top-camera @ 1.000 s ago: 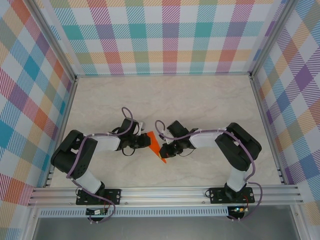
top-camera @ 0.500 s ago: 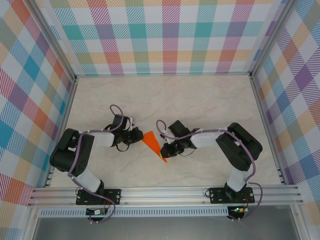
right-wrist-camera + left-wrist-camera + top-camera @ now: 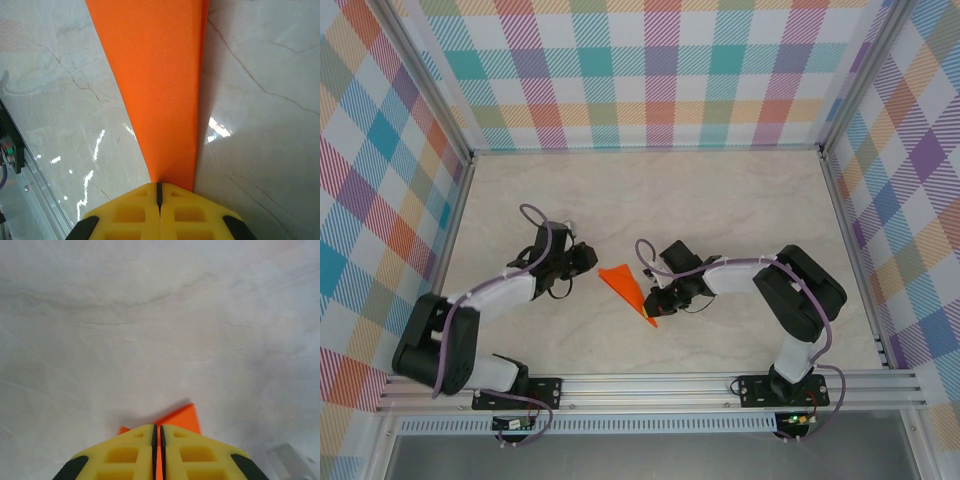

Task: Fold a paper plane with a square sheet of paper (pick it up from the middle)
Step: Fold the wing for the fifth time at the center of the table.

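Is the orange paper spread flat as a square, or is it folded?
Folded. The orange paper is a narrow pointed wedge, not a square, and the right wrist view shows a second layer along its long edge.

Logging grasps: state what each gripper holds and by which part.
Right gripper pinches the orange paper near its narrow end, left gripper holds nothing.

Left end effector (image 3: 158,426): fingers slightly apart; right end effector (image 3: 159,184): fingers pressed together. Both arms reach low, angled inward.
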Robot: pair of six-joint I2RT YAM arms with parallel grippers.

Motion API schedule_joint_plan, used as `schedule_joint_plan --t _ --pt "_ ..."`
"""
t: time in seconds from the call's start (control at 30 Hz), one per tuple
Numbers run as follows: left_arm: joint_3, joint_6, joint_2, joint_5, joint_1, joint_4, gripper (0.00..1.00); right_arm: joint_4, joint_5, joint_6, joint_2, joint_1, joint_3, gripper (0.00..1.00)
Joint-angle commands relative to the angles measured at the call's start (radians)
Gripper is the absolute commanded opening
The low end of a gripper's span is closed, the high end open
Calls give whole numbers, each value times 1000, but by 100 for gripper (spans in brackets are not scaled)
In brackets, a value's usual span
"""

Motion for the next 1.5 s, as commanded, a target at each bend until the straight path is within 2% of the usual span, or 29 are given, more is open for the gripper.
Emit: schedule_joint_plan --t 0.0,0.1,0.3,0.5,0.67,0.83,1.0,1.47 --pt "-78 -88 -103 -43 -66 25 13 -222 96 -1 72 1 -56 0" --pt "-109 -128 -98 23 -155 81 12 -224 94 2 76 0 -49 0" --pt "-66 -140 47 48 -325 147 7 -226 94 7 79 1 -45 0" --pt "-23 -171 198 61 -385 203 3 -218 95 15 76 1 -49 0" --pt "-17 -170 269 44 -399 212 2 -217 92 15 76 1 -51 0" --pt "-30 -130 288 -9 -392 167 2 -225 105 15 83 0 -56 0" --pt "-75 -79 268 -32 -337 164 2 -246 132 21 100 0 -54 0" --pt "-69 44 279 -32 -66 176 2 -296 184 19 145 1 -33 0"
